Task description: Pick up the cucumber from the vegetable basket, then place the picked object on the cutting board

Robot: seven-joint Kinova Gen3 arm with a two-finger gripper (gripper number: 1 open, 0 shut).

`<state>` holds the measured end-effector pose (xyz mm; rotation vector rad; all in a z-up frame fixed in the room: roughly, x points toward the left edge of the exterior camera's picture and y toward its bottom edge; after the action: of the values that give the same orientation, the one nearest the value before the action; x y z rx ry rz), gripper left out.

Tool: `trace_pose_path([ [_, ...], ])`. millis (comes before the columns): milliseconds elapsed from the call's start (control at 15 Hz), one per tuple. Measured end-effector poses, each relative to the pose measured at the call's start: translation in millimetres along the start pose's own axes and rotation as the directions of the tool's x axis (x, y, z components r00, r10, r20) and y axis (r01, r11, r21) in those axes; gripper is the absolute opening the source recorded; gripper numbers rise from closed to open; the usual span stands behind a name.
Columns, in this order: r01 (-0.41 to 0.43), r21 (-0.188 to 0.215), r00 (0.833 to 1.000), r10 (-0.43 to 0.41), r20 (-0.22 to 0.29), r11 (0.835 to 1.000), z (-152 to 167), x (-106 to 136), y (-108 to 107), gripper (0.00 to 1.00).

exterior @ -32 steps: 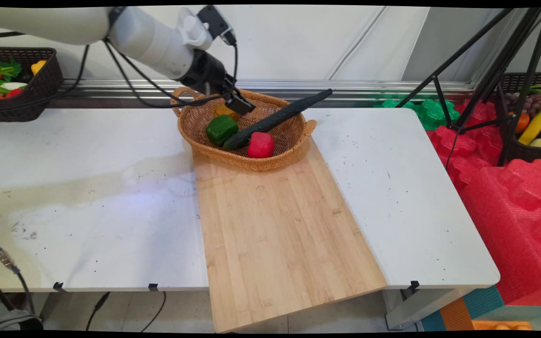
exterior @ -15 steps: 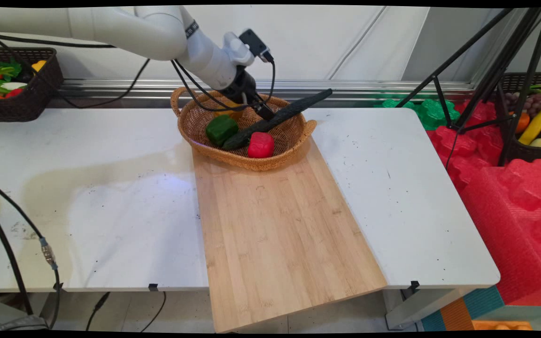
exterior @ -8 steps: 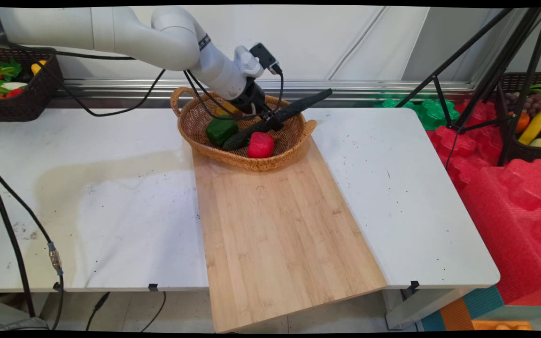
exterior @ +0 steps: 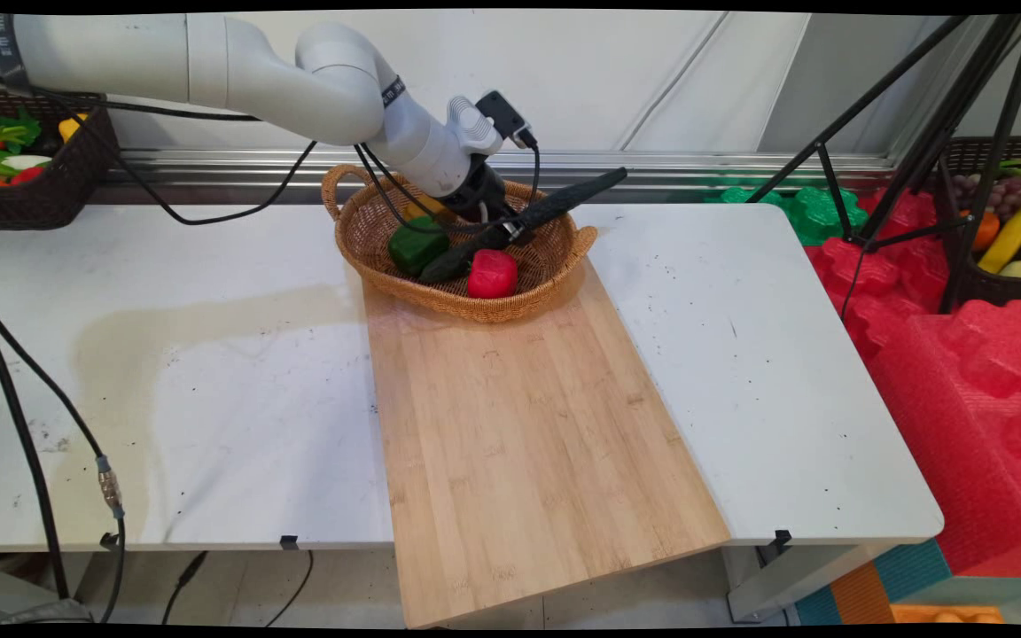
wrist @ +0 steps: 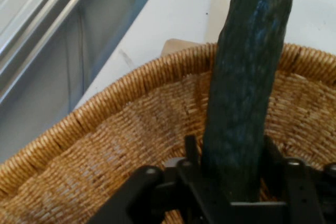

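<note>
On my left, at the surface's [exterior: 165, 372] far corner, I see a dark basket of vegetables [exterior: 27, 164], well apart from the fingers [wrist: 191, 150]. Nearer them, inside the wicker basket [exterior: 369, 226], a green pepper [exterior: 417, 244] lies just left of the gripper [exterior: 502, 232], a red pepper [exterior: 492, 273] below it. My fingers sit either side of the long cucumber [wrist: 247, 87], grasping it mid-length; its far end overhangs the rim to their right. The basket rests on a wooden board [exterior: 519, 425].
</note>
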<state>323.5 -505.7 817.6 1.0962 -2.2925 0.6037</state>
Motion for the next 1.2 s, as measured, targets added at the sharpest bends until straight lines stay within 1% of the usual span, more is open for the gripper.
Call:
trace_pose_path([
  [133, 0.002, 0.019, 1.000, -0.002, -0.008, 1.000, -5, 1, 0, 0.00],
  [333, 0.001, 0.057, 1.000, 0.000, -0.029, 0.998, -23, 7, -2, 0.00],
  [533, -0.022, 0.101, 0.997, 0.029, -0.067, 0.995, -58, 20, -1, 0.00],
  [733, -0.048, 0.122, 0.993, 0.060, -0.100, 0.991, -91, 31, 4, 0.00],
  [867, -0.062, 0.125, 0.990, 0.077, -0.116, 0.990, -110, 37, 11, 0.00],
  [1000, -0.073, 0.118, 0.988, 0.087, -0.125, 0.990, -128, 40, 20, 0.00],
  [1200, -0.098, 0.077, 0.987, 0.107, -0.123, 0.992, -156, 38, 47, 0.00],
])
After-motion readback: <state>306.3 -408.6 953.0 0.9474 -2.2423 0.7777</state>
